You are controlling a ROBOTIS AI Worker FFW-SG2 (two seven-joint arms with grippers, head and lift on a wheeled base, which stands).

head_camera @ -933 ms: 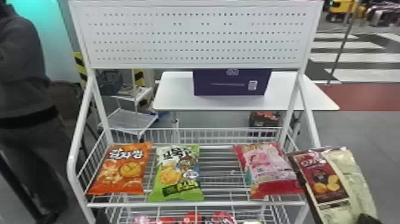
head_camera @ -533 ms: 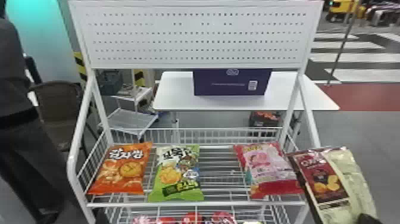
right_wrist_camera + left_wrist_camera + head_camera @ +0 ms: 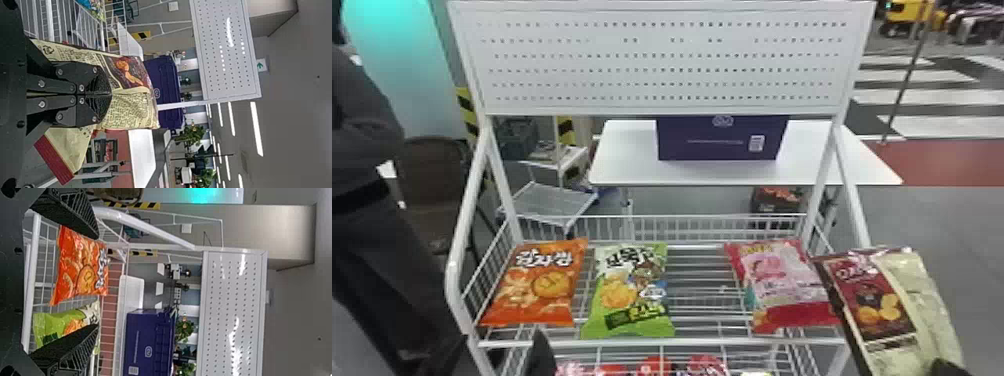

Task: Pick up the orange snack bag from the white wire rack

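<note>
Left gripper (image 3: 98,281) has shifted inward, fingers wide; orange snack bag (image 3: 534,287) lies at left end of white wire rack (image 3: 632,343), probably light, slick, crushable, best pinched gently mid-width; right gripper (image 3: 111,94) clamps cream-and-maroon bag (image 3: 131,111).

Green bag (image 3: 631,300) just beside orange bag (image 3: 537,290); room above.
</note>
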